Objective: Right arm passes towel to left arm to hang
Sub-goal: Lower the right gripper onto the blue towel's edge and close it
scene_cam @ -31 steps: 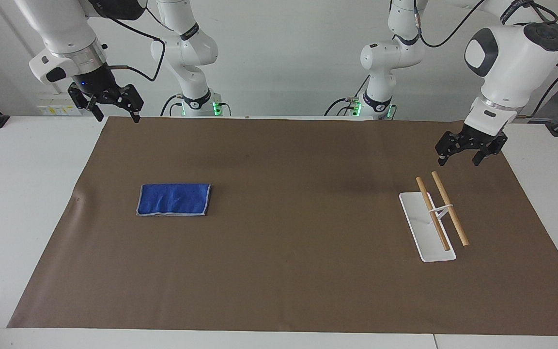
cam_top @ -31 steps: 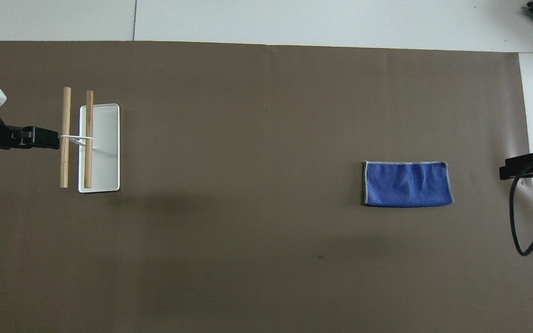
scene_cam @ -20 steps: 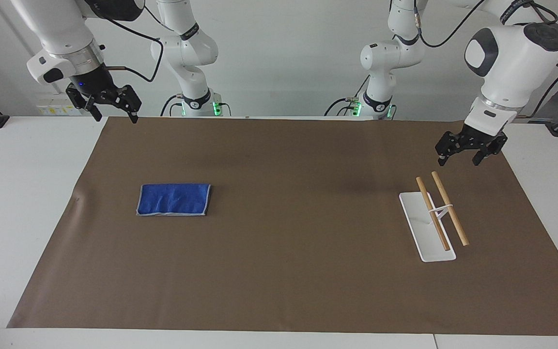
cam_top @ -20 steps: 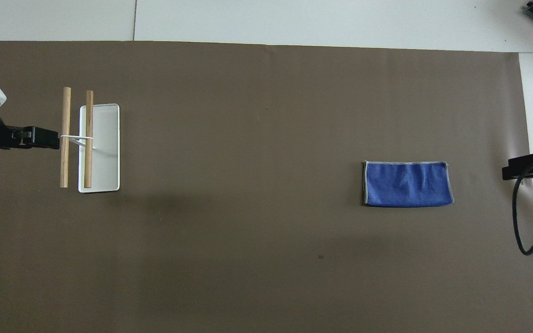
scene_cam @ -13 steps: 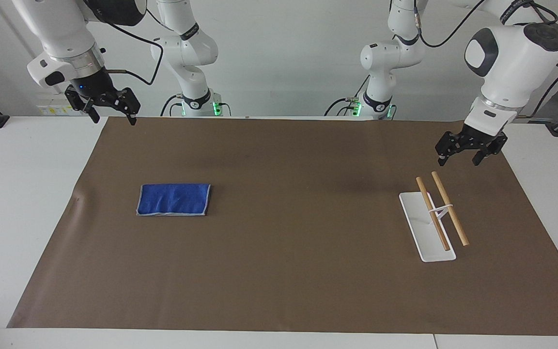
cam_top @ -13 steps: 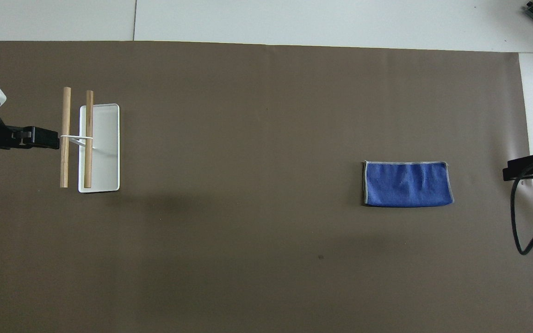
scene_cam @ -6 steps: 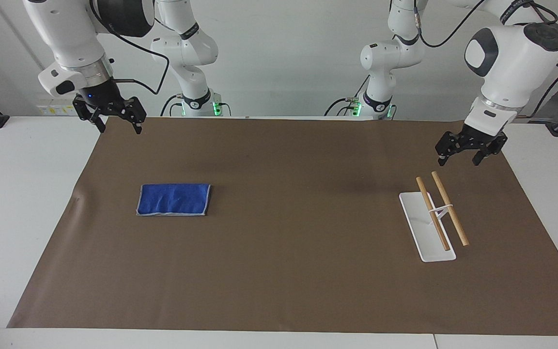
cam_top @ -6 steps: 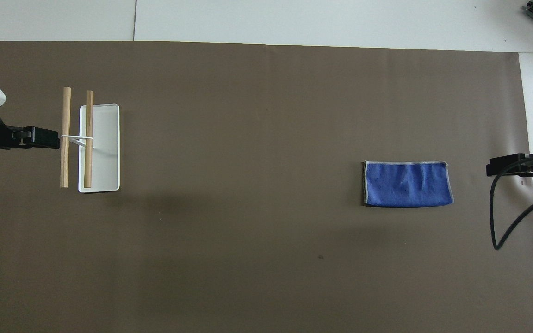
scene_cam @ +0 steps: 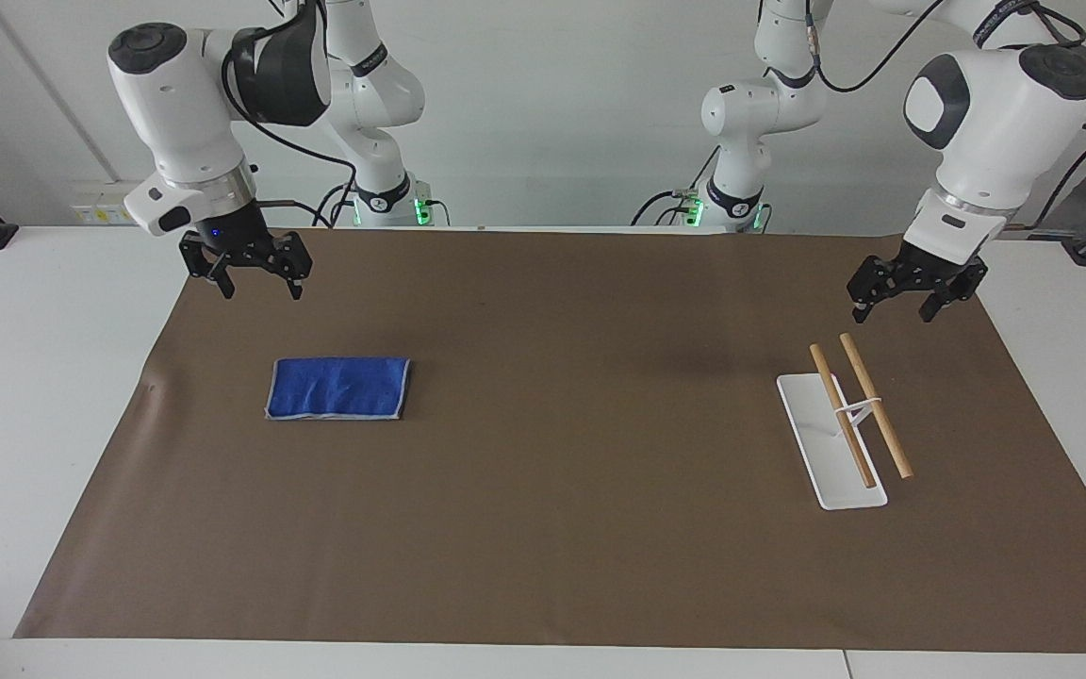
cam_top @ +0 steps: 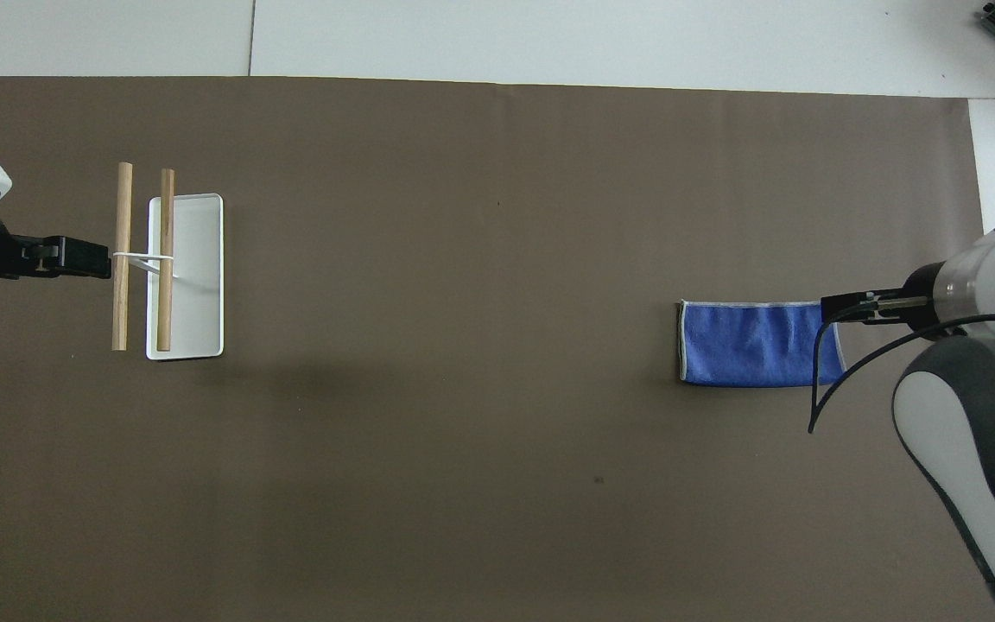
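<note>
Right claw (scene_cam: 260, 287) agape above towel (scene_cam: 338, 388) edge

A white table (scene_cam: 43, 377) is covered over most of its top by a brown mat (scene_cam: 562, 528), with bare white margins left at both ends. A blue towel (scene_cam: 337, 388) with pale edging is laid flat on the mat toward the right arm's end. A white rack base (scene_cam: 816, 453) is set on the mat toward the left arm's end, well apart from the towel; two wooden rods (scene_cam: 873, 405) are carried above it on a thin white support
</note>
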Action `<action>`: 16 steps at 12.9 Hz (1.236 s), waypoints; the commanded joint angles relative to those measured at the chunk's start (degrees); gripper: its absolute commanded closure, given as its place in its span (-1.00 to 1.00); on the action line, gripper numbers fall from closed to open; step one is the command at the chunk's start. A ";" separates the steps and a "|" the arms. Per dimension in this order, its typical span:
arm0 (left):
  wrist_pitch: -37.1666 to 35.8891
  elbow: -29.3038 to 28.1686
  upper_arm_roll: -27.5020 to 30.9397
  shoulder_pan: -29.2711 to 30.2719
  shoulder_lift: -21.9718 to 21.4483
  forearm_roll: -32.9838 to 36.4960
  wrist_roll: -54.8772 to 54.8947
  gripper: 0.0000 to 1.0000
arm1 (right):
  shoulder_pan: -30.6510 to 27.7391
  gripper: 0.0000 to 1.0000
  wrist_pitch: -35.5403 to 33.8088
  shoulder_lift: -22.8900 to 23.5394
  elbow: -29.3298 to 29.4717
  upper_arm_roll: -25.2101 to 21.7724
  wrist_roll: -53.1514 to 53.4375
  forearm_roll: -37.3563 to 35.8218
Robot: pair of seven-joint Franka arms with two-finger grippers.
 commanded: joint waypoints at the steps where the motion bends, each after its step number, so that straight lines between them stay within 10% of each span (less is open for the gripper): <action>1: 0.65 -0.95 0.01 0.35 -1.22 -0.85 0.82 -1.00 | -0.99 -1.00 6.63 5.12 -2.53 0.16 -5.09 3.44; 6: 0.65 -0.95 0.10 0.35 -1.22 -0.85 0.82 -1.00 | -0.99 -1.00 20.33 11.55 -7.72 0.16 -7.30 7.93; 16: 0.65 -0.95 0.10 0.35 -1.22 -0.85 0.82 -1.00 | -1.26 -1.00 22.91 11.38 -14.05 0.16 -10.29 8.02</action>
